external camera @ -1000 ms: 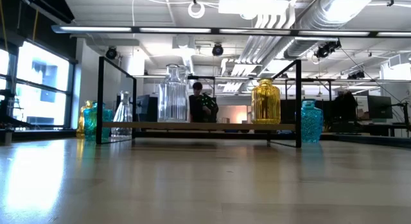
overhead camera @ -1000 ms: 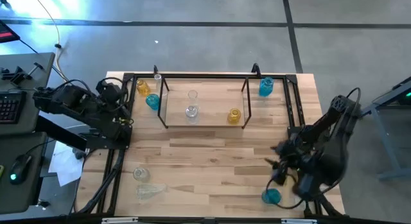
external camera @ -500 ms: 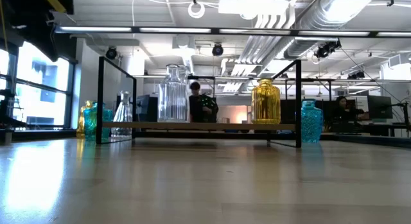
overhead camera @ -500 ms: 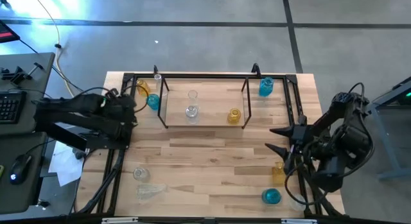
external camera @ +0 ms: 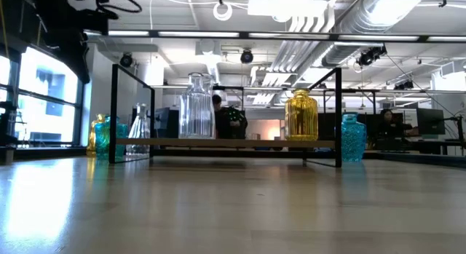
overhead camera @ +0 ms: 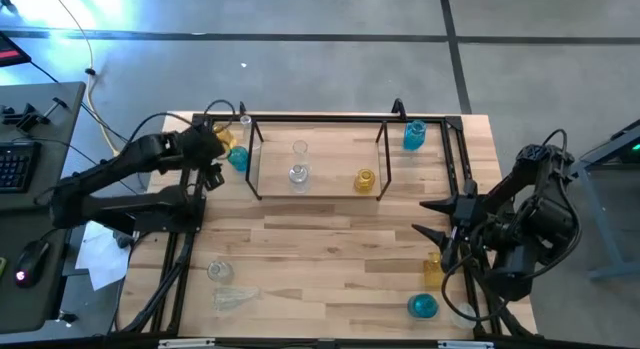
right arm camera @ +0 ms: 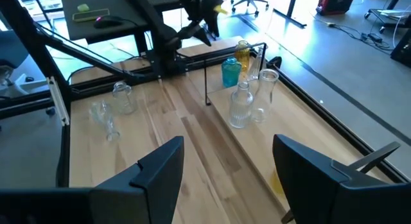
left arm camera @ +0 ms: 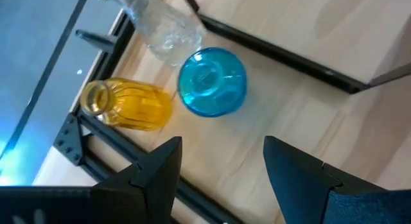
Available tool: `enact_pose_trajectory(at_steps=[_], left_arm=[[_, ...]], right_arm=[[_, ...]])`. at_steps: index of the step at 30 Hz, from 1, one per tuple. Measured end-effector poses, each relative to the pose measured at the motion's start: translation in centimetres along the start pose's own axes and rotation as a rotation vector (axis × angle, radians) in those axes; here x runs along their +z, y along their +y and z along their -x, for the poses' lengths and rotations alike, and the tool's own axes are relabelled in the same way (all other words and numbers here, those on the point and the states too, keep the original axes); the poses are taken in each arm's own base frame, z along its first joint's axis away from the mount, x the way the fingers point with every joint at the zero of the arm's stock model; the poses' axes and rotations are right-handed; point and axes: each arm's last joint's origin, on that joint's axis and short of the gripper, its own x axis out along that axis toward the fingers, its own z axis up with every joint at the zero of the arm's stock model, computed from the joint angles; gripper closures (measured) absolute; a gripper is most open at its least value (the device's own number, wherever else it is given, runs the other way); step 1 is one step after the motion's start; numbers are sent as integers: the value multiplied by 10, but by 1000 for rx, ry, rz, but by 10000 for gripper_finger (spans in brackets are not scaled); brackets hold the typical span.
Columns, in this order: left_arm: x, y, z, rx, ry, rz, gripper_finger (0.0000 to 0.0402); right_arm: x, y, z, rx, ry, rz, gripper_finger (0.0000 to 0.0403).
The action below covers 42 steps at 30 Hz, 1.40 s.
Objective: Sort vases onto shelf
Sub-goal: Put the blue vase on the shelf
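The left gripper (overhead camera: 212, 149) hangs over the far left corner of the tabletop (overhead camera: 330, 239). Its fingers are spread apart and hold nothing. Right under it stand a blue vase (left arm camera: 212, 81), a yellow vase (left arm camera: 128, 106) and a clear vase (left arm camera: 160, 28), close together just outside the left end of the shelf (overhead camera: 320, 194).

The shelf sits at the far side of the tabletop. On it stand two clear vases (overhead camera: 298, 175) and a yellow vase (overhead camera: 365, 179). Another blue vase (overhead camera: 414, 135) stands just outside the right end of the shelf.

The right gripper (overhead camera: 432, 217) waits over the right side of the tabletop. Its fingers are spread apart too, and it holds nothing. Near it, on the near right corner, a small yellow vase (overhead camera: 432, 269) lies on its side and a round blue vase (overhead camera: 423, 306) stands. On the near left corner there are two more clear vases (overhead camera: 220, 273), and one of them lies on its side (overhead camera: 232, 298).
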Motion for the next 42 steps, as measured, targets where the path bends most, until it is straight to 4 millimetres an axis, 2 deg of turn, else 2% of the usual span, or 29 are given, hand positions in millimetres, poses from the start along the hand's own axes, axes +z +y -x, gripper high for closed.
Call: enact_pose_trajectory(at_steps=[4, 8, 17, 27, 34, 42], left_arm=[[4, 16, -11, -2, 44, 1, 190], [12, 30, -24, -53, 17, 31, 190], [19, 49, -48, -72, 55, -25, 190], [27, 49, -69, -173, 90, -124, 190], [29, 47, -72, -229, 56, -202, 190], [33, 47, -76, -271, 9, -216, 190]], right_arm=[[0, 0, 0, 1, 3, 4, 181], [0, 0, 0, 6, 14, -3, 181], [-1, 1, 0, 16, 38, -24, 181], [-1, 1, 0, 16, 38, -8, 181], [-2, 1, 0, 28, 65, -4, 181], [-2, 1, 0, 29, 66, -1, 181]])
